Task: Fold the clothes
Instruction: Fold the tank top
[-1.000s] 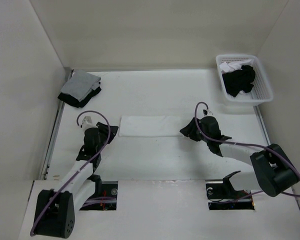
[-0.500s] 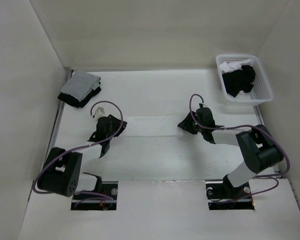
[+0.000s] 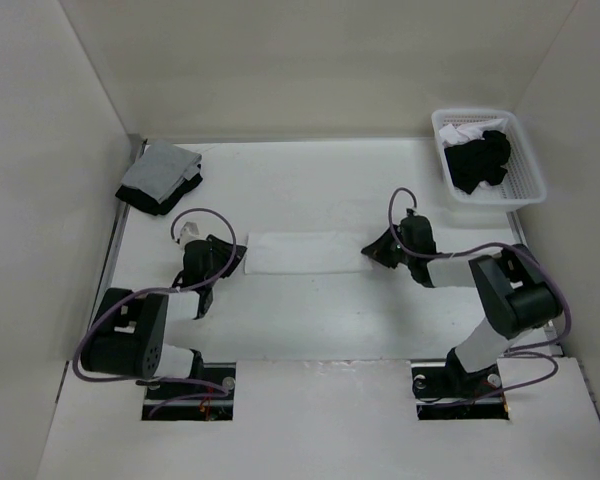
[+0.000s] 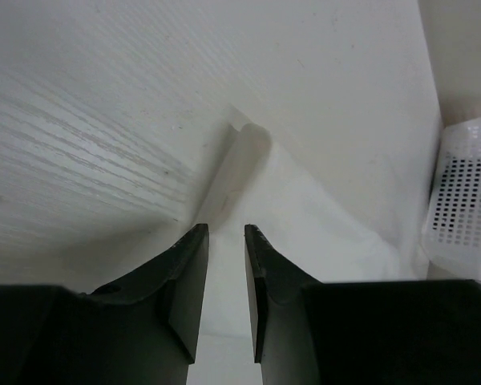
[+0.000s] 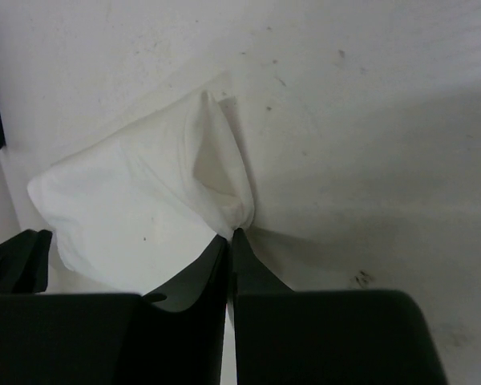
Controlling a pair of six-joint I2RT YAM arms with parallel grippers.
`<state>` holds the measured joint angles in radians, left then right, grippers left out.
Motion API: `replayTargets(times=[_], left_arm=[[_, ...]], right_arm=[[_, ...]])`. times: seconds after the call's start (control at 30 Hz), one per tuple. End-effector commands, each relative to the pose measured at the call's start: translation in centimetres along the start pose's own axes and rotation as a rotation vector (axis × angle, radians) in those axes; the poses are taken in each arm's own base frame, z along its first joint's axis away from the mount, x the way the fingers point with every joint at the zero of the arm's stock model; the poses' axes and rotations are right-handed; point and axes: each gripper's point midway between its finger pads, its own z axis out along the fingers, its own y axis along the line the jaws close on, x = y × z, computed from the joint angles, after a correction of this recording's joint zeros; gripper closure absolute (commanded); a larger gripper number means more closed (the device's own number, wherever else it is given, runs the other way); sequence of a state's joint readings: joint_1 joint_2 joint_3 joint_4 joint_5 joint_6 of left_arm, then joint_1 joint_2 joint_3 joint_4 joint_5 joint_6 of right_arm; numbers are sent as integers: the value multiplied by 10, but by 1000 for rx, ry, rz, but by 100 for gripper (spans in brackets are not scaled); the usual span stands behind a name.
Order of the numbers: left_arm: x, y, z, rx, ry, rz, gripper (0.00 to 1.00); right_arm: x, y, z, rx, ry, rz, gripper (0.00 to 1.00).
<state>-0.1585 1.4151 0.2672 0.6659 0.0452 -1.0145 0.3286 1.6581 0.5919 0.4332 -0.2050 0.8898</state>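
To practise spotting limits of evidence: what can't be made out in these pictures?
Left wrist view: whether the left gripper grips the white garment; its fingers hide the edge.
Top view: how many pieces the grey-and-black stack holds; too small.
Top view: what the black garment covers in the basket.

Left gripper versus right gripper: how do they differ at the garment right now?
The left gripper has a gap between its jaws; the right gripper is shut. The right gripper pinches the white garment into a raised peak; the left gripper straddles the cloth without pinching it. Both sit low at opposite ends of the garment.
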Motion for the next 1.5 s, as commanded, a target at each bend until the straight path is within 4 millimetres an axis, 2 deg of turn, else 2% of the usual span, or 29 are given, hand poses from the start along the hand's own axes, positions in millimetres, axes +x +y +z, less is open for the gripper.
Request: replayTargets(times=[0.0, 0.1, 0.2, 0.27, 0.37, 0.5, 0.73, 0.87, 0.97, 1.03, 1.1, 1.13, 1.27, 1.4, 1.43, 1.47], left_arm=[[-7, -35, -15, 115, -26, 7, 77], [0, -46, -26, 139, -16, 24, 77], [10, -56, -34, 160, -1, 39, 76], [15, -64, -37, 178, 10, 42, 76], [20, -74, -40, 206, 27, 36, 76], [22, -82, -45, 235, 32, 33, 76], [21, -94, -64, 292, 43, 8, 76], [10, -101, -77, 320, 11, -3, 76], [-4, -105, -87, 338, -30, -14, 75], [-13, -105, -92, 342, -55, -13, 75], [-18, -104, -94, 342, -65, -17, 74], [-21, -104, -96, 346, -72, -19, 74], [-28, -102, -97, 350, -80, -32, 74], [-23, -104, -92, 345, -59, -19, 74], [-20, -105, -90, 343, -48, -13, 74], [-15, -106, -88, 343, -36, -5, 74]], right_arm=[[-24, 19, -23, -86, -107, 6, 94], [-28, 12, -48, -59, -146, -18, 94], [-36, 14, -68, -24, -189, -72, 94], [-46, 24, -79, 8, -224, -128, 93], [-48, 54, -85, 31, -242, -232, 93], [-32, 94, -66, 61, -196, -366, 92], [19, 157, -17, 95, -89, -534, 92], [52, 186, 9, 106, -27, -606, 91], [77, 199, 27, 113, 21, -635, 89], [90, 203, 37, 122, 46, -644, 82], [102, 207, 46, 126, 60, -637, 68], [108, 211, 48, 116, 66, -633, 62], [121, 230, 43, 45, 74, -617, 61], [110, 238, 17, -39, 22, -576, 60], [105, 236, 12, -56, 9, -563, 61], [96, 232, 8, -66, -9, -548, 68]])
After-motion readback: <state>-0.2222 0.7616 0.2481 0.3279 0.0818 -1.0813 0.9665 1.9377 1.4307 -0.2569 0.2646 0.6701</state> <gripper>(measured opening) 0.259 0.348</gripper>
